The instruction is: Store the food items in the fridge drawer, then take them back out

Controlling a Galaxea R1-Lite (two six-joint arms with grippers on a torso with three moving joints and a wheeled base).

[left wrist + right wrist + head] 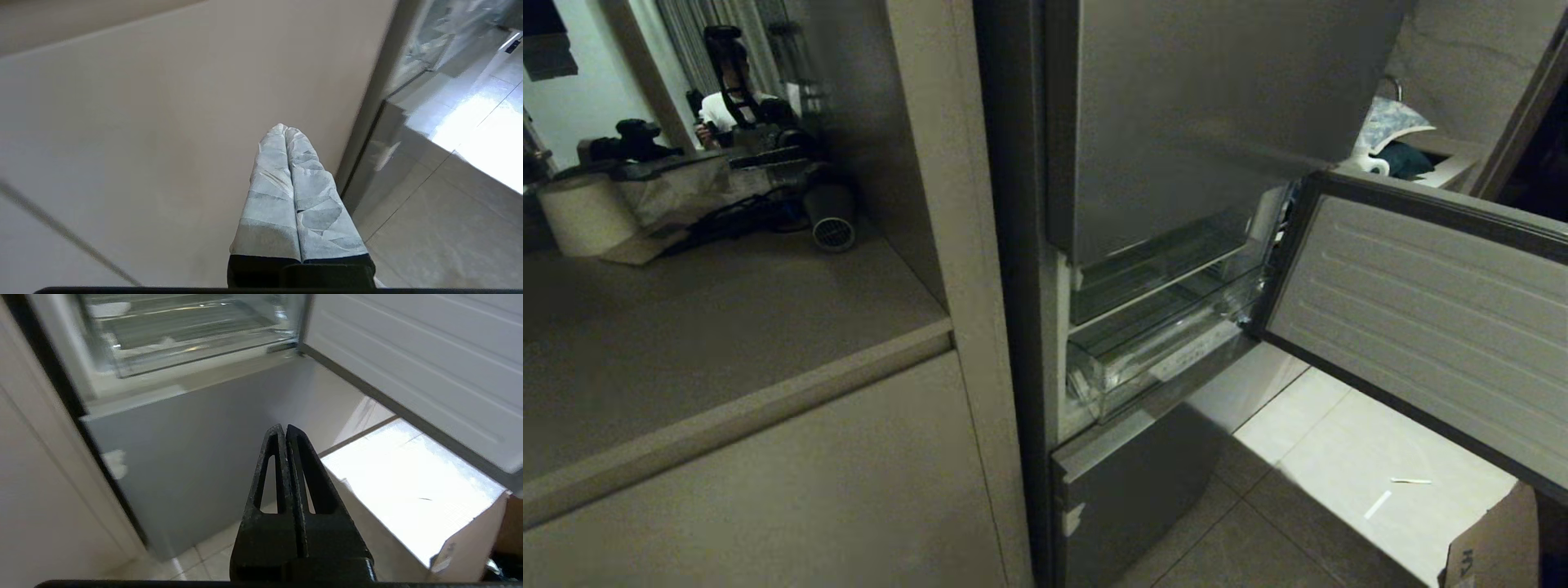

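The fridge drawer [1143, 359] sits mid-frame in the head view behind the open door [1421, 310] — clear, stiff plastic, likely slippery; best hooked at its thick front lip. No food visible. Left gripper [286, 130] and right gripper [284, 428] both pressed together, empty

Two grippers, left [285, 130] and right [282, 428]; one clear fridge drawer [1143, 359]; one cardboard box [1490, 547].

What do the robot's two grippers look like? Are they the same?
No. The left gripper has two long tapered fingers wrapped in pale grey, crinkled covering above a black base. The right gripper is bare black, with rough, pointed fingers that have long slots through them.
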